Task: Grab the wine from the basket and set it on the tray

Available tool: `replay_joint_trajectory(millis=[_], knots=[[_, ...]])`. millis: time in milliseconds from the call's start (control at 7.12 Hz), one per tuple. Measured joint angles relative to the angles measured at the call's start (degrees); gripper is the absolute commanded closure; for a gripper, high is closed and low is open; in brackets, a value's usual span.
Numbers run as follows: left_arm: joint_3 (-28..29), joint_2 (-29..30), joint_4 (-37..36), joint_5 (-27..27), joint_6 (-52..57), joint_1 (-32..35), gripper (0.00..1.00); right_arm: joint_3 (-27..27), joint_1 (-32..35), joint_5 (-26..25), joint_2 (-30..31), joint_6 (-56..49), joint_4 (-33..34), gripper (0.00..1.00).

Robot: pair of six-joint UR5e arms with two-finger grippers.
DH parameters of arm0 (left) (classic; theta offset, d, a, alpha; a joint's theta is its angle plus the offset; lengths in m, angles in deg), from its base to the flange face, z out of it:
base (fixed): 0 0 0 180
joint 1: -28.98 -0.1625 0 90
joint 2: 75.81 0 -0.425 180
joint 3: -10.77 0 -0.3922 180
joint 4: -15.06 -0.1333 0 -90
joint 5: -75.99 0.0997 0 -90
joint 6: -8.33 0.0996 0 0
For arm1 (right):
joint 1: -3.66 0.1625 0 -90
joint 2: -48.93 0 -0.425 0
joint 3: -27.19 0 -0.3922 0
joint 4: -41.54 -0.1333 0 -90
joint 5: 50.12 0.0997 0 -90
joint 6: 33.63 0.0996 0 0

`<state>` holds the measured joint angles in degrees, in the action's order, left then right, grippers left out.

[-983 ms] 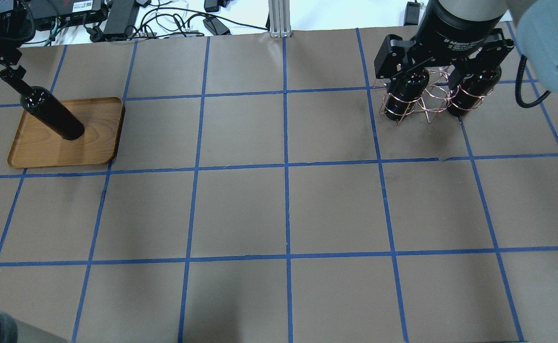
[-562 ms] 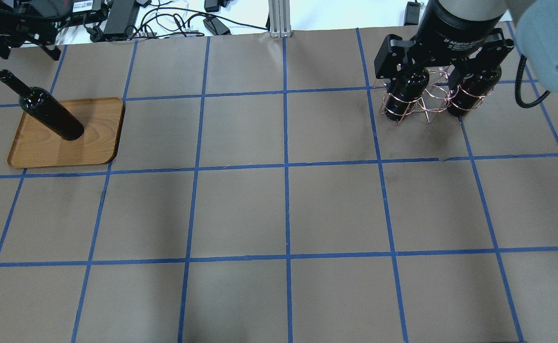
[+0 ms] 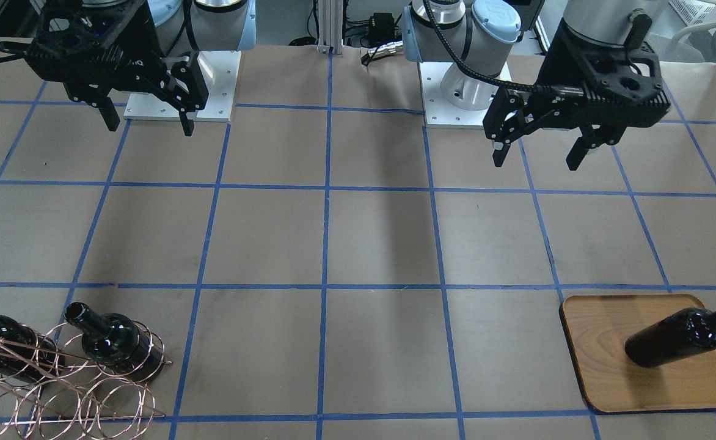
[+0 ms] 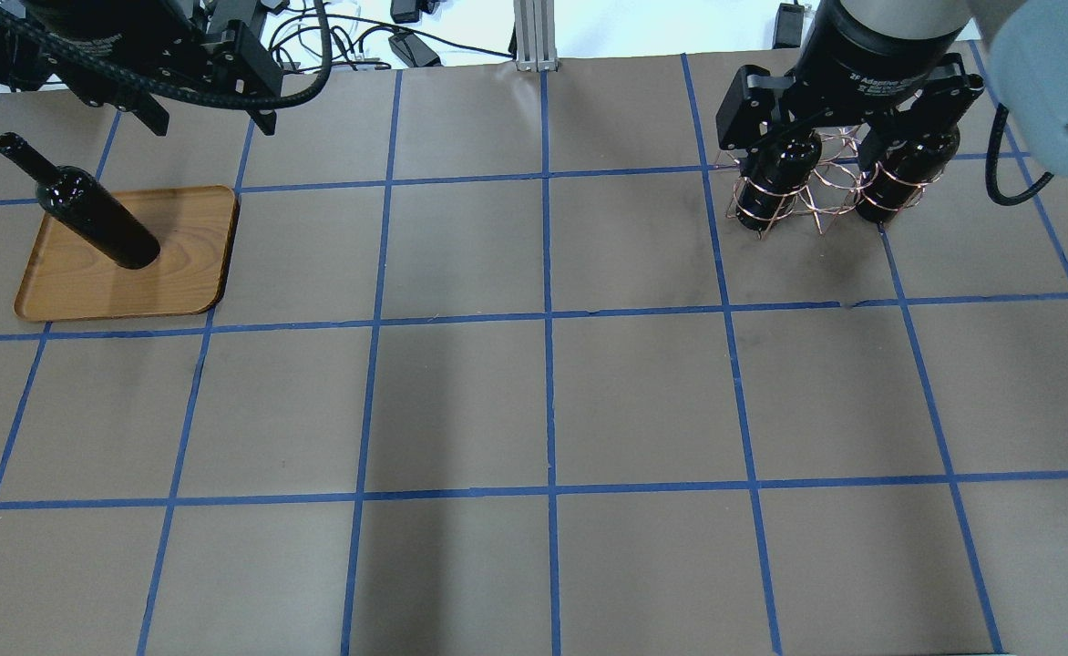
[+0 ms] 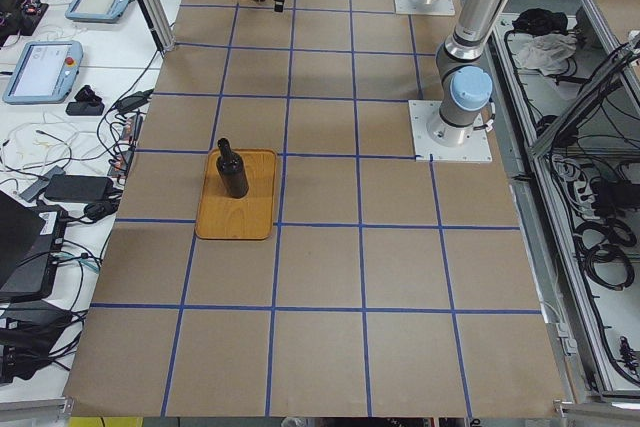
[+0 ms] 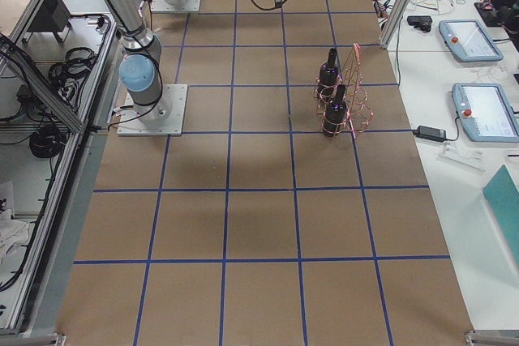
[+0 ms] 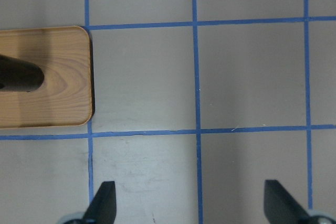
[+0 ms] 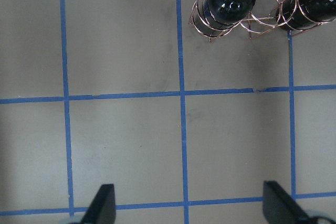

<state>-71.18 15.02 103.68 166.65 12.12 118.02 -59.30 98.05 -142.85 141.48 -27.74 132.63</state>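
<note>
One black wine bottle (image 4: pixel 97 219) stands upright on the wooden tray (image 4: pixel 179 228) at the far left, with nothing holding it; it also shows in the front view (image 3: pixel 675 339). My left gripper (image 4: pixel 209 114) is open and empty, high above the table, to the right of the tray (image 7: pixel 52 77). Two more wine bottles (image 4: pixel 775 187) (image 4: pixel 898 178) stand in the copper wire basket (image 4: pixel 816 196) at the far right. My right gripper (image 3: pixel 150 125) is open and empty, high above the table on the robot's side of the basket (image 8: pixel 252 19).
The table is brown paper with a blue tape grid. Cables and power boxes (image 4: pixel 224 27) lie beyond the far edge, with a metal post (image 4: pixel 534 36) at its middle. The arm bases (image 3: pixel 462 85) stand on the robot's side.
My left gripper has let go of the bottle's neck, risen and moved to the right, away from the tray. The bottle stays on the tray. The right arm has not moved.
</note>
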Motion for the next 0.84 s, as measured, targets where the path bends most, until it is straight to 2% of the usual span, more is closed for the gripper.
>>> replay_joint_trajectory(millis=[421,843], knots=[[-4.21,-3.03,1.72,0.21,-0.18,0.57,0.00,0.00,-0.05,0.00,0.00,0.00,-0.07,0.00],[-4.76,-3.29,1.89,0.09,0.02,0.50,0.00,0.00,-0.01,0.00,0.00,0.00,0.04,0.00]])
